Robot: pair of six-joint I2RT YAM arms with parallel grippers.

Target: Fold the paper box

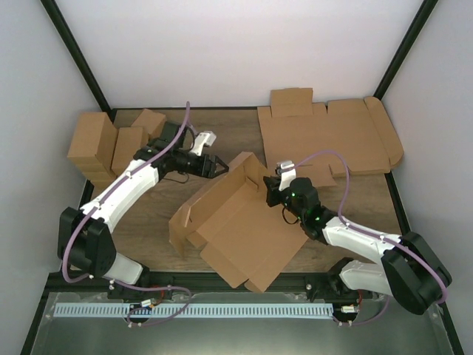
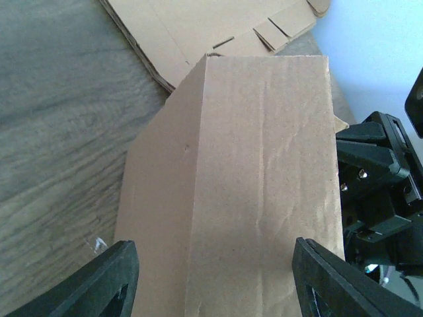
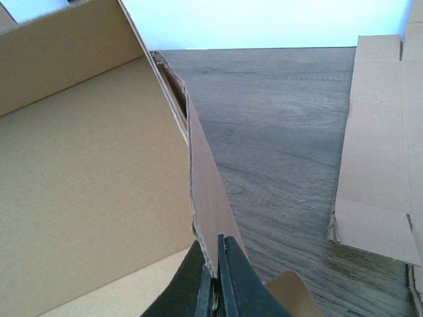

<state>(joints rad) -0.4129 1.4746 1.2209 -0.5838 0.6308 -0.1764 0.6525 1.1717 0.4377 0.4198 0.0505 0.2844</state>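
Right wrist view shows the right pincer [image 3: 215,281] with its fingers pressed together on the thin top edge of a raised side wall of the paper box [image 3: 86,178]. The box floor spreads to the left of that wall and the bare desk [image 3: 277,132] lies to its right. The left pincer [image 2: 215,287] stands apart, its two fingers straddling an upright panel at the box's far corner; whether they touch the cardboard I cannot tell. From above, the box sits half-formed, open side up, at the middle of the desk between the two arms, with several flaps lying flat toward the near edge. A flat cardboard sheet [image 1: 325,137] lies at the far right, well apart, and folded cartons [image 1: 92,144] stand in the far left corner.
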